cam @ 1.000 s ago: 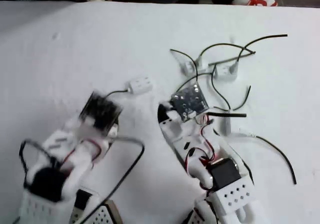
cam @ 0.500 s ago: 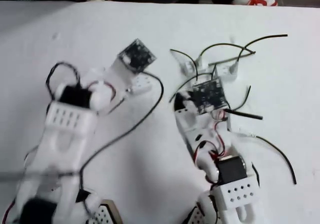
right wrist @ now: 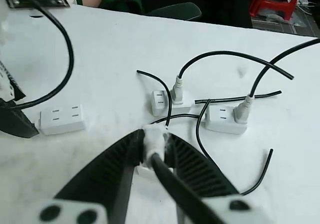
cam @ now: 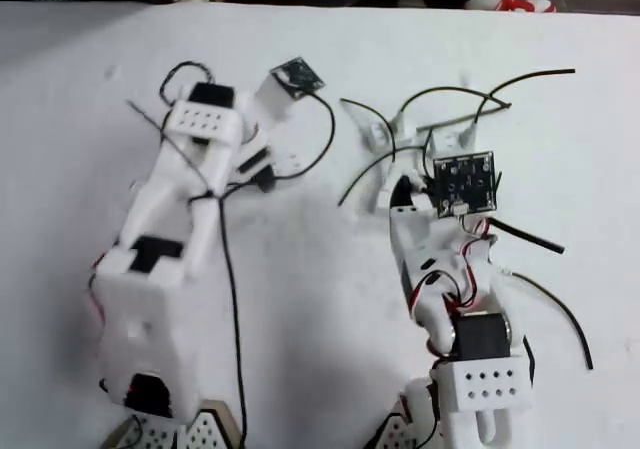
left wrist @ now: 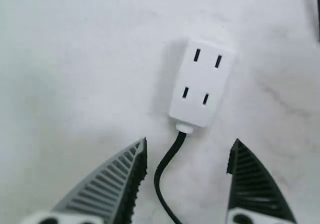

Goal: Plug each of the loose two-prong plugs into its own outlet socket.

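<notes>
Progress: two white plastic plugs (right wrist: 176,93) are seated in white outlet blocks (right wrist: 161,102) near the table's far edge. My right gripper (right wrist: 154,138) clamps the third plug (right wrist: 153,145). My left gripper (left wrist: 189,142) gapes above the empty block (left wrist: 200,84).

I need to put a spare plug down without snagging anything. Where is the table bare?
Bare table lies between the two arms, and a wider patch lies left of the left arm. Crowded: cords and outlets beyond the right end effector, which grips a plug; a lone outlet lies ahead of the open left end effector.
</notes>
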